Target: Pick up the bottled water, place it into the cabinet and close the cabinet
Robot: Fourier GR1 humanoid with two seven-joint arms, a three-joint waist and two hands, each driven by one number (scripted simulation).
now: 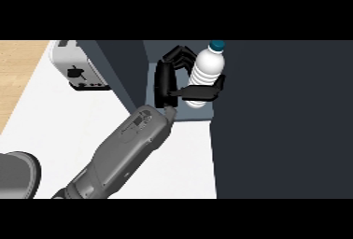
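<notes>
left hand (165,84): fingers and thumb curled round bottled water (205,70) | bottle upright in cabinet (154,51) opening, beside dark panel (283,116); thumb partly hides it | grey shape (17,175), lower-left corner: cut off, unidentifiable

At about 1 o'clock the left hand (165,81) has its fingers and thumb curled round the bottled water (207,65), upright in the grey-blue opening of the cabinet (155,49). A wide dark panel (283,116) fills the 3 o'clock side. Toward 10 o'clock a toaster (82,67) sits on the white counter (186,158).
</notes>
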